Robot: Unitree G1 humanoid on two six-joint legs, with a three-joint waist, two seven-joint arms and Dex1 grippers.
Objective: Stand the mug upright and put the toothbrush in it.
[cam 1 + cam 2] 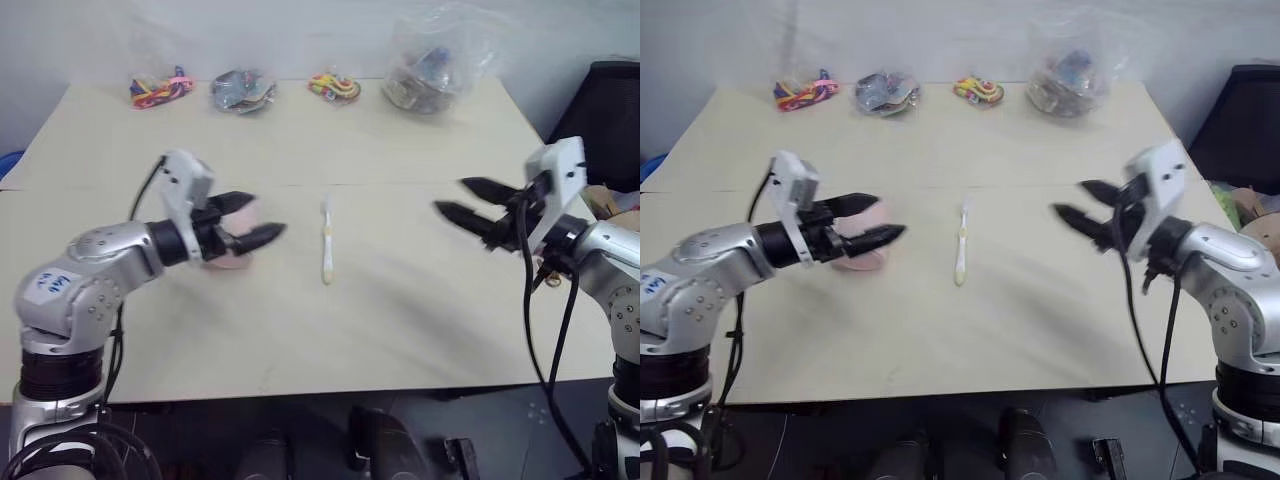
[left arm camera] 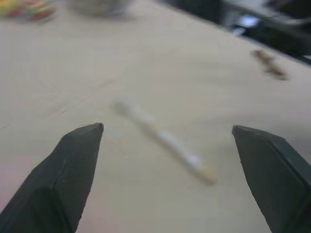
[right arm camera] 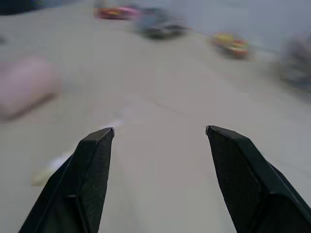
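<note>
Even, soft overhead light; you see the table [image 1: 400, 300] evenly bright, without glare. Faint, diffuse shadows lie under both arms. Beside the toothbrush [image 1: 326, 250], the mug [image 1: 232, 250] reads soft and washed out. In both wrist views you find the fingers sharp, but the toothbrush, mug and bags [image 1: 430, 70] beyond are smeared, out of focus.

Table [image 1: 400, 330] bearing toothbrush [image 1: 326, 245], mug [image 1: 868, 259], bags [image 1: 430, 70].
</note>
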